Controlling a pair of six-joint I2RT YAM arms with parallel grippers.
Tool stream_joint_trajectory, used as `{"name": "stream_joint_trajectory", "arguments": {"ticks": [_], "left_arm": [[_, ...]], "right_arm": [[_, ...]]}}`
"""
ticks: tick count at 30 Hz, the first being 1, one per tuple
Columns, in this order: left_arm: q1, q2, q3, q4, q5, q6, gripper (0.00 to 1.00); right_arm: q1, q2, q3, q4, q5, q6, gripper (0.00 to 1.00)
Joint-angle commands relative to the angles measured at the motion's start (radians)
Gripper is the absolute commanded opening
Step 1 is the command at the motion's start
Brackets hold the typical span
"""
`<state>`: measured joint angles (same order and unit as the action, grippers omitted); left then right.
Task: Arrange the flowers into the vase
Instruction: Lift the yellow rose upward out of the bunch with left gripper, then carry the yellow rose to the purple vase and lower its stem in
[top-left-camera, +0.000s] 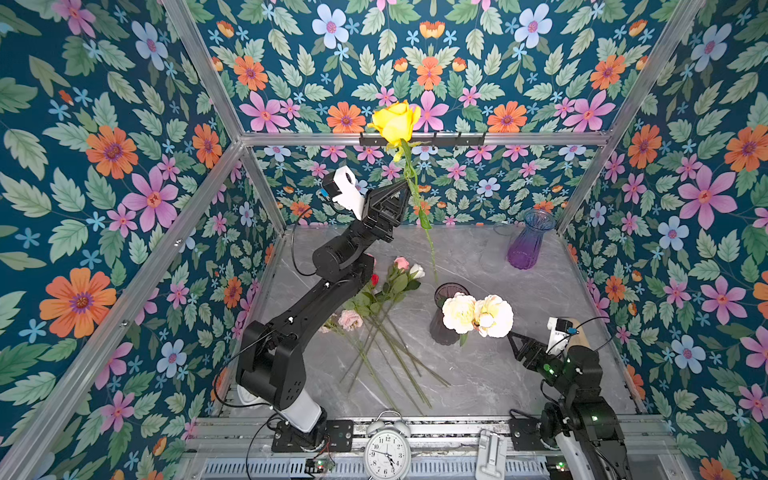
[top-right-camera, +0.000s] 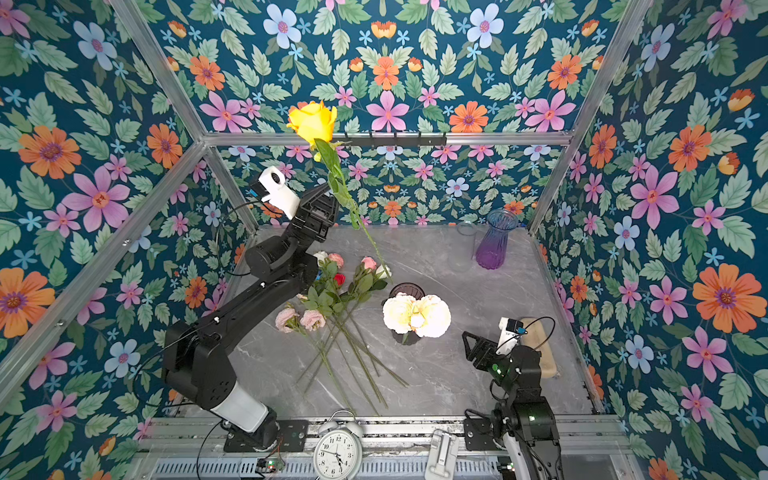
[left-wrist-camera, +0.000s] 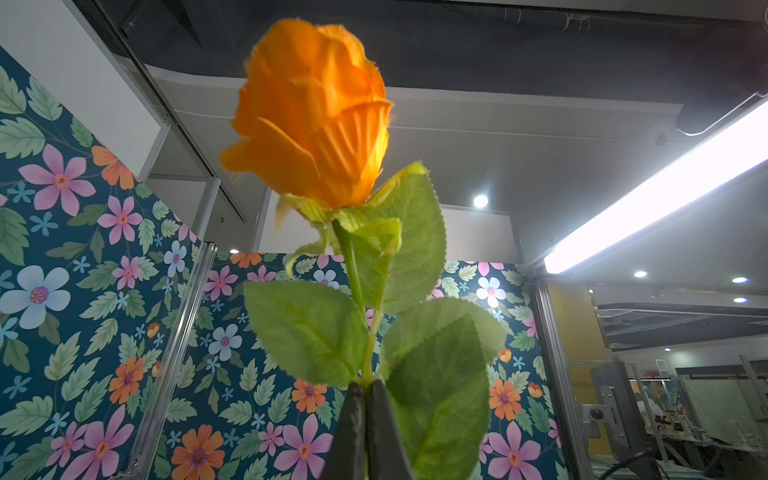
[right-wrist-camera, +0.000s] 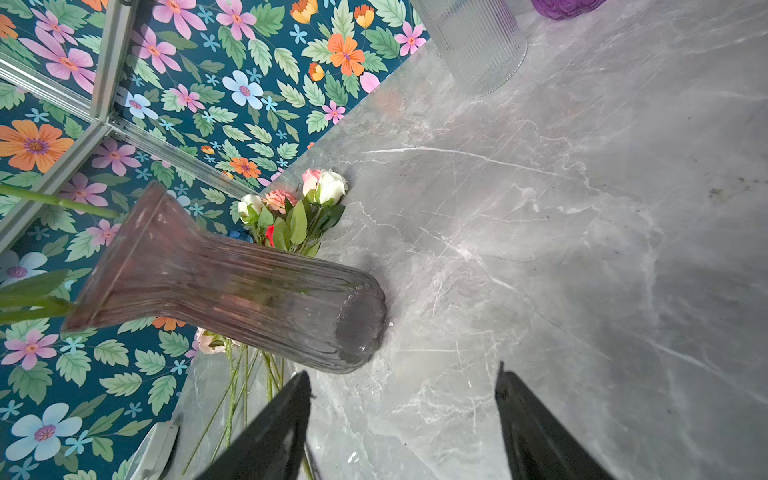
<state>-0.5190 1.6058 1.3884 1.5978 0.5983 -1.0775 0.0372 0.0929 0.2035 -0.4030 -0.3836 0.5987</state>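
L arm (top-left-camera: 307, 299) up, L jaws pinching yellow rose (top-left-camera: 395, 120); R arm (top-left-camera: 579, 368) low.

Left gripper (top-right-camera: 329, 192) pinches a yellow rose (top-right-camera: 312, 122) by its stem, bloom above the jaws. Loose flowers (top-right-camera: 332, 299) lie below it on the marbled tabletop (top-right-camera: 440, 370), beside a dark glass vase (top-right-camera: 408, 287) holding cream peonies (top-right-camera: 415, 316).

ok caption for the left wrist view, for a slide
Left jaws shut on the leafy stem of a yellow rose, floral wallpaper and ceiling light behind
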Motion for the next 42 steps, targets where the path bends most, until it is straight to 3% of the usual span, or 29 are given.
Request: {"name": "stream_joint_trajectory", "arguments": {"ticks": [1,14,31,32,33,36,37,42], "left_arm": [[0.001,-0.007,0.008,0.031,-0.024,-0.053,0.00],[-0.055,0.046,0.005,0.033,-0.009,-0.071,0.00],[-0.056,0.105,-0.217,0.037,-0.022,-0.053,0.00],[-0.056,0.106,-0.224,0.036,-0.021,-0.054,0.11],[-0.055,0.106,-0.232,0.036,-0.017,-0.057,0.31],[-0.049,0.101,-0.252,0.036,0.036,-0.068,0.77],[-0.047,0.096,-0.263,0.036,0.061,-0.066,0.99],[-0.022,0.037,-0.409,0.033,0.134,-0.045,1.00]], "right_arm": [[0.000,-0.002,-0.004,0.007,0.011,0.006,0.72],[0.001,-0.007,-0.004,0.002,0.011,0.005,0.72],[0.001,-0.016,-0.004,-0.001,0.009,0.005,0.72],[0.001,-0.016,-0.004,-0.001,0.009,0.005,0.72],[0.000,-0.017,-0.004,-0.001,0.009,0.006,0.72],[0.000,-0.016,-0.004,-0.003,0.009,0.006,0.72],[0.000,-0.017,-0.004,-0.002,0.009,0.006,0.72],[0.000,-0.025,-0.004,-0.005,0.010,0.006,0.72]]}}
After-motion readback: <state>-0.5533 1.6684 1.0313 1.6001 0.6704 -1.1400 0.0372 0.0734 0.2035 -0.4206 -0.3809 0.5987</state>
